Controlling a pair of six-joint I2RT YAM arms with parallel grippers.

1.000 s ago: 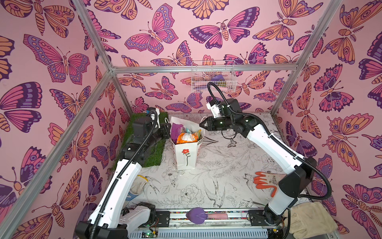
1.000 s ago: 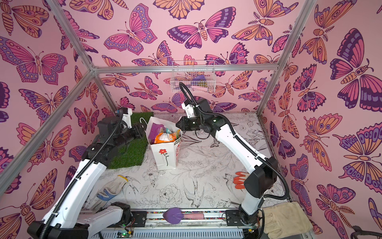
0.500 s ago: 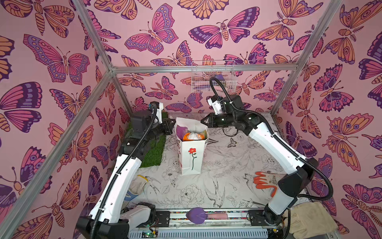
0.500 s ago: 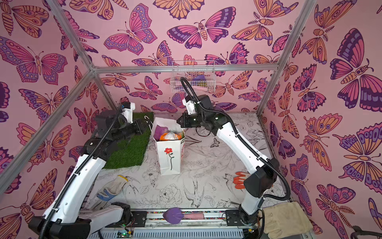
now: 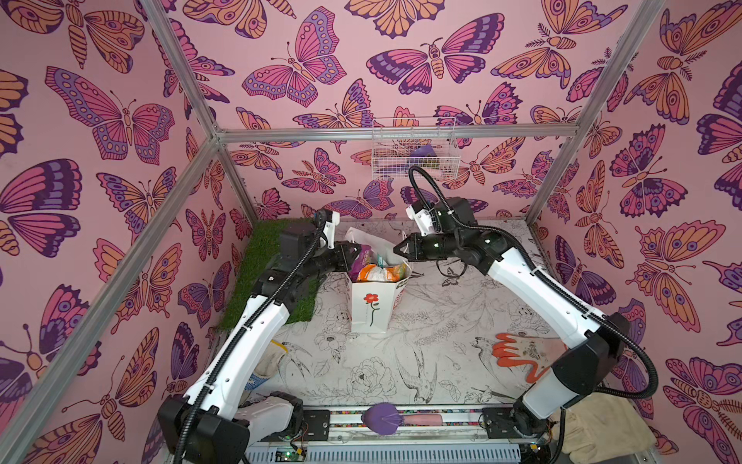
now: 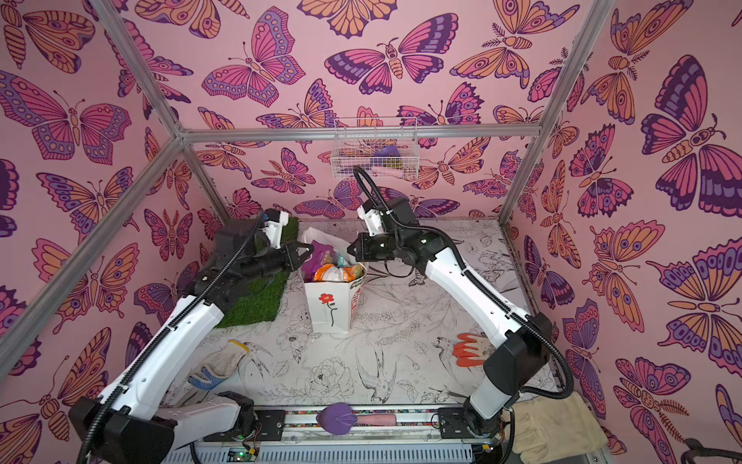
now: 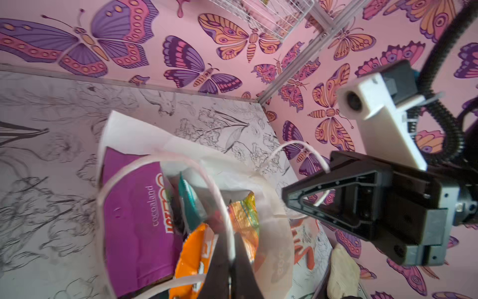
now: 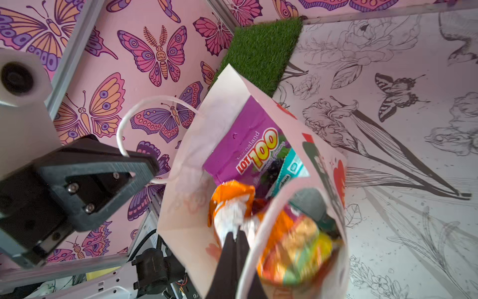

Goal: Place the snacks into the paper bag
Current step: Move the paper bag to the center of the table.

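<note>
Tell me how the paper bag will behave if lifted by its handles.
Probably light: the paper bag holds thin snack packets. Its walls look floppy, bowing outward at the mouth. Tall, narrow and filled to the top, it may tip if pushed.

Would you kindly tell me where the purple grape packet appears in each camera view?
In a top view: the purple grape packet stands in the mouth of the paper bag, on its left side.
In a top view: the same spot.
Left wrist: flat against the bag's inner wall.
Right wrist: against the inner wall, its LOT 100 lettering readable.
Shared landmark: that white bag, in all four views.
</note>
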